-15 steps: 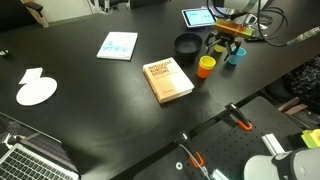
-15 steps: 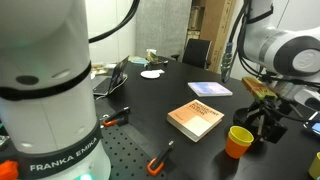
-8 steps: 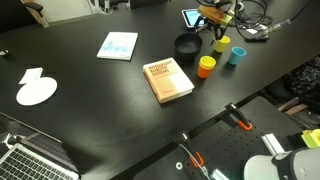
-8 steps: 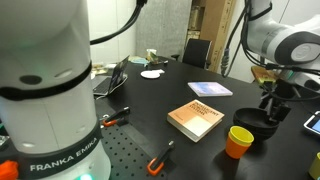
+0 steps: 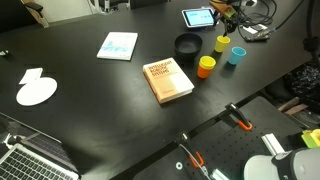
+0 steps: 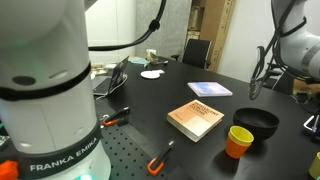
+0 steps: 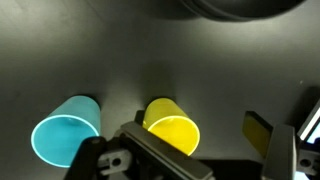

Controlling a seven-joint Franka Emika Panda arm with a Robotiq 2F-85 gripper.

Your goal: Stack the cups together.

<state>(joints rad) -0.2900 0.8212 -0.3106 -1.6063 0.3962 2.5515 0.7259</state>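
Teal cup (image 7: 65, 136) and yellow cup (image 7: 172, 126) stand near each other beneath my gripper (image 7: 190, 162), fingers spread, holding nothing.

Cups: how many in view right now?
4. Orange cup off the book's corner, with a nested yellow cup inside; a lone yellow cup beside the black bowl; a teal cup next to that. None looks hidden.

The black Robotiq gripper (image 5: 224, 8) moved sideways, well above the small yellow plastic cup (image 5: 222, 43), next to the teal-blue plastic cup (image 5: 237, 55), leaving that yellow cup uncovered in an exterior view.
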